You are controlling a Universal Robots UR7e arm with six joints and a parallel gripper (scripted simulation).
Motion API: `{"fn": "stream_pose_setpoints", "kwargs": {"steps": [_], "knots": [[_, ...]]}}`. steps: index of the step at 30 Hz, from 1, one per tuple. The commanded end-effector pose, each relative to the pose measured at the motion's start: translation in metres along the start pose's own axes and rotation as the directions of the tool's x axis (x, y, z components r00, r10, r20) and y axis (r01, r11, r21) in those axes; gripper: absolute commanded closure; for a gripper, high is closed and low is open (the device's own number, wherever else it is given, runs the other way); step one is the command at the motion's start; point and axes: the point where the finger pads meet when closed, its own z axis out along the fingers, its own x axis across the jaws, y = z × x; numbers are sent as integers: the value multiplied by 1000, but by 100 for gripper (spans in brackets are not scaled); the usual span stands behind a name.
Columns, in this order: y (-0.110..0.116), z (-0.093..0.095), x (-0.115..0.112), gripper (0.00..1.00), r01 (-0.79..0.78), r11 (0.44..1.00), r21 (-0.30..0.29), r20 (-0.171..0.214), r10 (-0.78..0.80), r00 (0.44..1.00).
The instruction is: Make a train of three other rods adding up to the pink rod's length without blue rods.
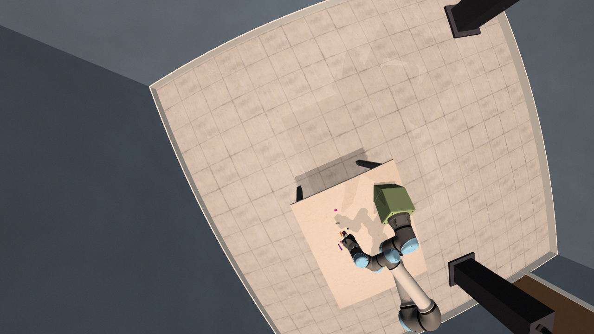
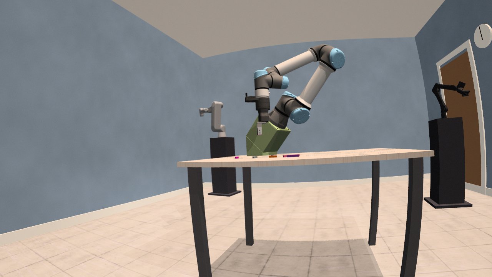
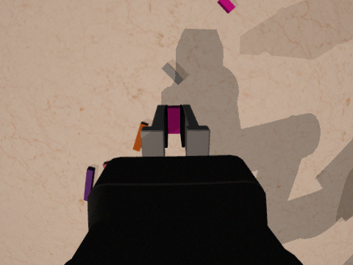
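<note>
1. The gripper [image 1: 344,234] [image 2: 259,133] [image 3: 173,118] is narrowed onto a magenta rod [image 3: 173,125], held above the table.
2. The pale table [image 1: 315,257] [image 2: 309,158] has faint veins on top and dark legs; arm shadows cross it. On it lie an orange rod [image 1: 340,234] [image 2: 272,156] [image 3: 140,137], a purple rod [image 1: 340,247] [image 2: 293,155] [image 3: 89,184], a grey rod [image 1: 337,223] [image 2: 255,157] [image 3: 172,73] and a second magenta rod [image 1: 335,210] [image 2: 236,157] [image 3: 226,4], all apart from one another.
3. The green mount [image 1: 394,201] [image 2: 266,141] carries the arm.
4. Beige tiles cover the floor [image 1: 249,145] [image 2: 137,234]. Beyond the table, a grey arm [image 2: 216,117] and a black arm [image 2: 440,96] top dark pedestals.
5. Blue-grey walls [image 1: 62,166] [image 2: 103,103] enclose the room, with a brown door [image 2: 461,120] and a round clock [image 2: 482,35].
6. The gripper body hides most of the pink rod [image 1: 340,242] [image 2: 285,156] [image 3: 105,165] from the wrist view; the second magenta rod is cut by that view's top edge. The blue rod [image 1: 348,228] is a tiny speck from the top. In the exterior view, the held rod cannot be made out.
</note>
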Motion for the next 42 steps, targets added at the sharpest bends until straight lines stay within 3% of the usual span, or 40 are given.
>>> {"fn": "stream_pose_setpoints", "kwargs": {"steps": [1, 11, 20, 42], "knots": [[-32, 2, 0, 76, -11, 1000, 1, 1, 11, 1000], [-91, 13, 7, 76, -32, 999, 1, 1, 32, 999], [-103, 17, 9, 76, -37, 999, 1, 1, 37, 999], [-104, 24, 9, 76, -37, 999, 1, 1, 37, 999]]}}
